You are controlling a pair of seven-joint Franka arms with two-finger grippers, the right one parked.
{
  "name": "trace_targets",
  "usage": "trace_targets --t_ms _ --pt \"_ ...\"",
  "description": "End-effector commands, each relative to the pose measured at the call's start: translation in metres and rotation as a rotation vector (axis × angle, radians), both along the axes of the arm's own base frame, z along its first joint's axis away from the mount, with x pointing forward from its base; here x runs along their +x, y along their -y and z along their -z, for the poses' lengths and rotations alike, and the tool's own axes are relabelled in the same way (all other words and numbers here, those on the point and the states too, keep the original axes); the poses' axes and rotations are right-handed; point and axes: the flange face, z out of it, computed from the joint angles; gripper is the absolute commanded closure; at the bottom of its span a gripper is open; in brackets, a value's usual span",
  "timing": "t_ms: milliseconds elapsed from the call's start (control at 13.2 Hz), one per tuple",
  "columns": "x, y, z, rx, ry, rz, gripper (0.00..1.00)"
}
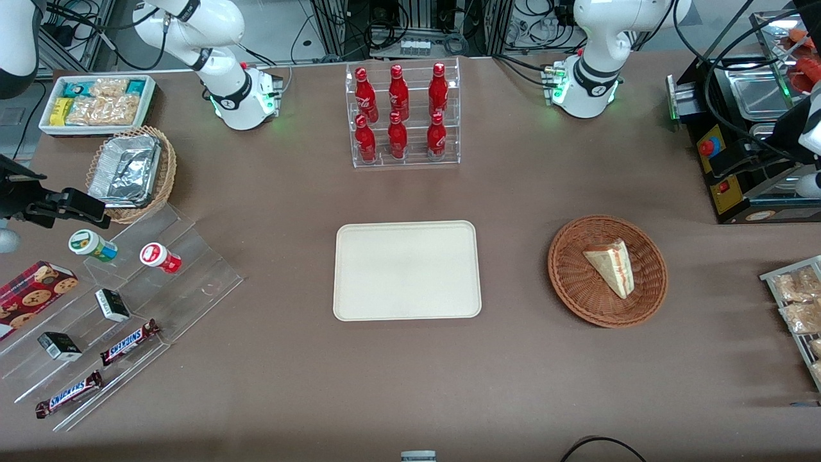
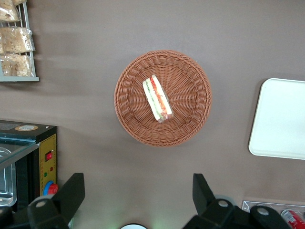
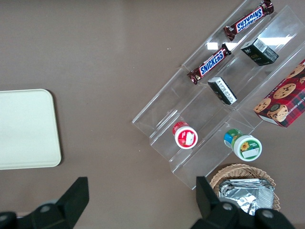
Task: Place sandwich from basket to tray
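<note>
The sandwich, a pale wedge striped red and green, lay in the basket. The gripper hung high above the basket, fingers spread apart and empty.

Reddish-brown woven basket, beige sandwich striped red and green, cream-white tray, black tool.

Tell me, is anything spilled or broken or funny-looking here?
Nothing stands out. The sandwich lies whole in the basket, the tray sits flat and bare beside it, and the gripper hangs open above the table, holding nothing.
</note>
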Motion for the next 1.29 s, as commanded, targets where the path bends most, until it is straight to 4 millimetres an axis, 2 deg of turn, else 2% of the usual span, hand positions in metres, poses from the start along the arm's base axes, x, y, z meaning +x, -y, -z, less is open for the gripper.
trace_targets --t_ms 0,152,455,833,1061,1212 --pt "-0.008 0.004 -0.007 0.0 -0.006 -0.008 0.0" --pt "-0.007 0.004 -0.005 0.0 -0.006 -0.005 0.0" --pt "-0.005 0.006 0.031 0.004 -0.059 0.001 0.0" --pt "-0.003 0.004 0.103 0.012 -0.101 -0.002 0.0" --pt "-0.005 0.001 0.133 0.012 -0.099 -0.009 0.0" --pt "-0.009 0.0 0.16 0.014 -0.093 -0.055 0.0"
